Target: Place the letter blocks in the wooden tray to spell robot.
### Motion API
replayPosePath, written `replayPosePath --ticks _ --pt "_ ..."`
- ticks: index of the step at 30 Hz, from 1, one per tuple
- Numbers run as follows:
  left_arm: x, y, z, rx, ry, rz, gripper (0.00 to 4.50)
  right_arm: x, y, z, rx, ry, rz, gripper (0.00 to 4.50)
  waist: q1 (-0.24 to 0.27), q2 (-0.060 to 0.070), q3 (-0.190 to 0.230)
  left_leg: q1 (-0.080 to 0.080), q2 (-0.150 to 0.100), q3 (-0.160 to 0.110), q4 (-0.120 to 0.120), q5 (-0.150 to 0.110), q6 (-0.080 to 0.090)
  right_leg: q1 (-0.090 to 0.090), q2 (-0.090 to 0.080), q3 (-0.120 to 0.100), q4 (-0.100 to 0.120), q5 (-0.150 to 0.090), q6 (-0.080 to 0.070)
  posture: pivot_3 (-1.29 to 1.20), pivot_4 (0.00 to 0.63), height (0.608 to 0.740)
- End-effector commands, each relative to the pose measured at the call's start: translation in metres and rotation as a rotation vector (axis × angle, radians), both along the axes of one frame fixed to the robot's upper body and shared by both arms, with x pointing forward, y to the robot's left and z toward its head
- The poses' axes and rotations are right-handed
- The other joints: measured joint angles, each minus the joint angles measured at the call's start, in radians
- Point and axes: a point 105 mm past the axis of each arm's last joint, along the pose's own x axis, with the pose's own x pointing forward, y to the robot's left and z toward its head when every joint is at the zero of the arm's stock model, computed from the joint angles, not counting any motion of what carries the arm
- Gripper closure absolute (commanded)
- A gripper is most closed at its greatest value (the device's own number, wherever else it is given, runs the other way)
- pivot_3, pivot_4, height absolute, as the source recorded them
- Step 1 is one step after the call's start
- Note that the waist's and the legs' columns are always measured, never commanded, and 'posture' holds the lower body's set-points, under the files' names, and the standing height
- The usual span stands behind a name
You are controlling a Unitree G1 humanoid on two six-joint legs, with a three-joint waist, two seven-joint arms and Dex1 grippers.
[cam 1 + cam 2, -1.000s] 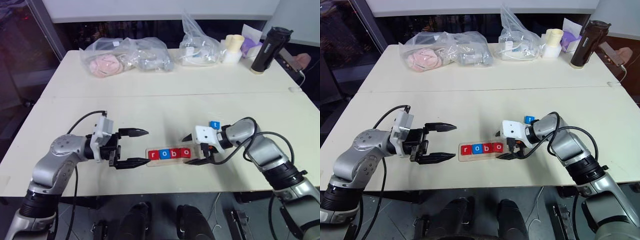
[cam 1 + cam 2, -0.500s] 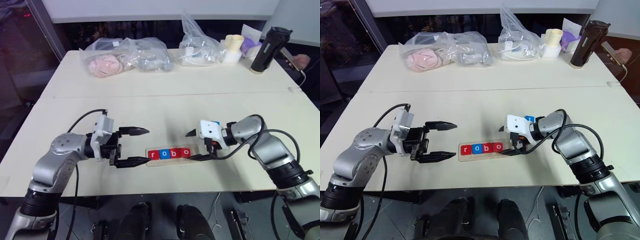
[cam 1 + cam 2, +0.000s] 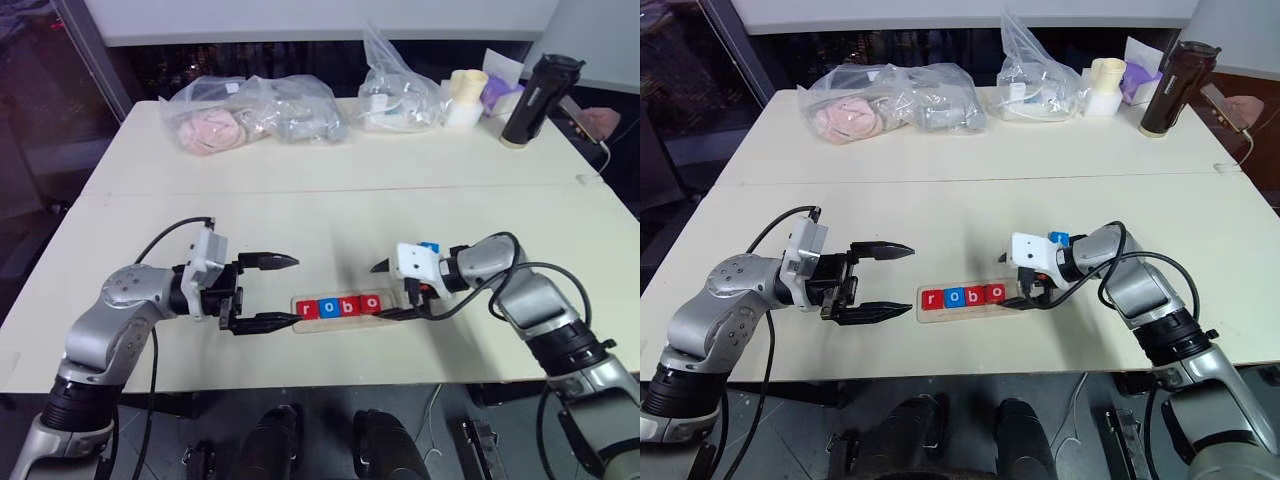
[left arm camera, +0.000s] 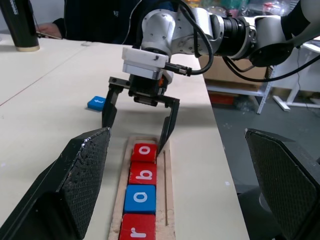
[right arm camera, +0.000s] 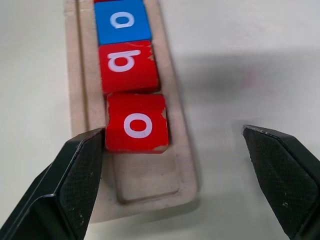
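The tray [image 3: 340, 308] lies on the table [image 3: 330, 200] between the two grippers, with four blocks in it reading r [image 4: 140, 229], o [image 4: 140, 196], b [image 4: 143, 173], o [image 4: 145, 151]; the slot at its right end holds no block. The t block [image 4: 96, 103], blue, lies on the table just beyond the right gripper [image 3: 387, 290], whose fingers stand wide apart and empty, straddling the tray's right end with one fingertip at the last red block. The left gripper [image 3: 272, 292] hovers open and empty just left of the tray.

The tray [image 3: 340, 308] has one empty slot at its right end, straddled by the open right gripper [image 3: 384, 290] (one fingertip beside the last o [image 5: 136, 123]); the blue t block lies on the table [image 3: 330, 215] just beyond that gripper.
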Motion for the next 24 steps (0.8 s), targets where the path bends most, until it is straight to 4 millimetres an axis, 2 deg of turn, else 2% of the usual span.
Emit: replayPosePath --ticks 1,6,11,15,24 --pt "-0.001 -0.002 0.004 -0.008 -0.019 -0.015 0.0 -0.003 0.005 0.015 0.023 -0.027 0.037 0.05 0.0 0.0 0.0 0.0 0.0 0.0 0.0 0.0 0.0 0.0 0.0 0.0 0.0 0.0 0.0 0.0 0.15 0.738" --pt "-0.001 -0.002 0.004 -0.011 -0.018 -0.014 0.0 -0.015 0.002 0.024 0.031 -0.002 0.053 0.05 0.002 0.0 0.0 0.0 0.0 0.0 0.0 0.0 0.0 0.0 0.0 0.0 0.0 0.0 0.0 0.0 0.15 0.738" --pt "0.0 -0.004 0.004 -0.015 -0.017 -0.017 0.0 0.0 -0.009 0.03 0.033 -0.064 -0.025 0.05 0.001 0.0 0.0 0.0 0.0 0.0 0.001 0.0 0.0 0.001 0.0 0.0 0.0 0.0 -0.001 0.0 0.15 0.738" --pt "0.0 -0.005 0.004 -0.016 -0.016 -0.021 0.0 0.008 -0.017 0.027 0.01 -0.084 -0.055 0.05 0.001 0.0 0.0 0.0 0.0 0.0 0.002 0.0 0.0 0.001 0.0 0.0 0.0 0.0 -0.001 0.0 0.15 0.738" --pt "0.0 -0.004 0.005 -0.016 -0.016 -0.019 0.0 0.011 -0.02 0.017 -0.011 -0.086 -0.051 0.05 0.0 0.0 0.0 0.0 0.0 0.0 0.002 0.0 0.0 0.001 0.0 0.0 0.0 0.0 0.0 0.0 0.15 0.738"
